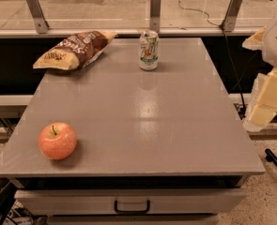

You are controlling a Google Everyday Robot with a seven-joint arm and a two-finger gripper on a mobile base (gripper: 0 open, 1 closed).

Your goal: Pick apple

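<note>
The apple (57, 140) is round and red-orange with a short dark stem. It sits upright on the grey table (142, 121) near the front left corner. My gripper (262, 111) is at the end of the cream-coloured arm at the right edge of the view. It is beyond the table's right side, far from the apple, and holds nothing that I can see.
A brown chip bag (74, 49) lies at the back left of the table. A white and green soda can (149, 50) stands at the back centre. A drawer with a dark handle (132, 205) is under the front edge. A glass railing runs behind the table.
</note>
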